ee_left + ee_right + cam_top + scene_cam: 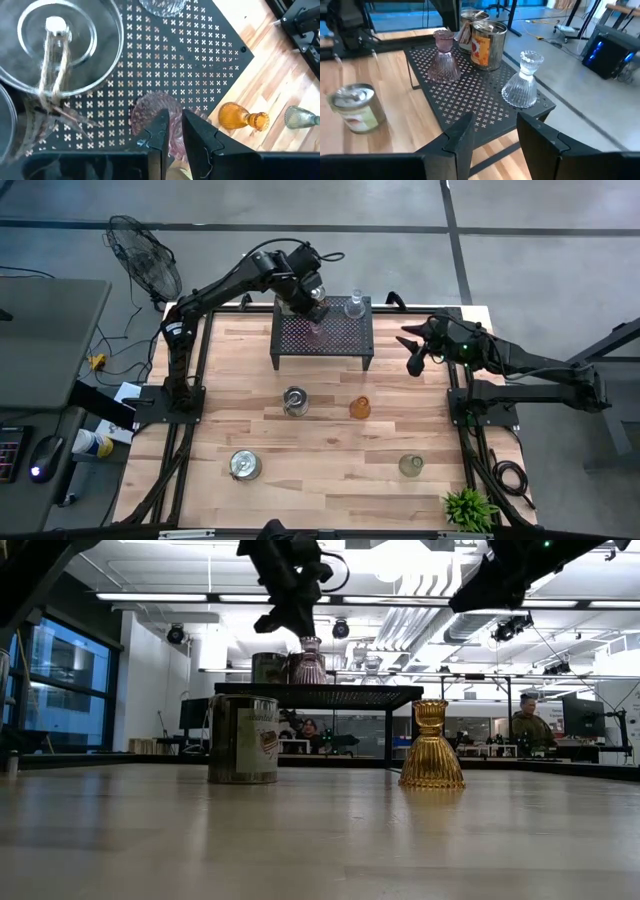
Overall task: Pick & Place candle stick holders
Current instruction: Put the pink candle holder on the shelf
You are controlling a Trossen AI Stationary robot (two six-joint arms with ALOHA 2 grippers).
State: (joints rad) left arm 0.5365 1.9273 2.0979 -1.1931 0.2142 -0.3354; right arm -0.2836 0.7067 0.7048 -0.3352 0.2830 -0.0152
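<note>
Pink glass holder [159, 116] on the black stand [200, 55], left claw [173, 134] just above its rim; right claw [492, 131] wide.

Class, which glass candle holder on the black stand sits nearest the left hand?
The pink glass holder, directly under the left hand; the clear glass holder stands apart.

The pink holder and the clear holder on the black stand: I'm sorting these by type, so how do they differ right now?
The pink holder is tinted rose; the clear holder is colourless ribbed glass. The pink holder has the left gripper directly above its top, while the clear holder stands with no gripper at it. The pink holder is next to the tin cans; the clear holder stands apart, nearer the stand's other end. Both are upright, flared-base glass holders on the stand.
</note>
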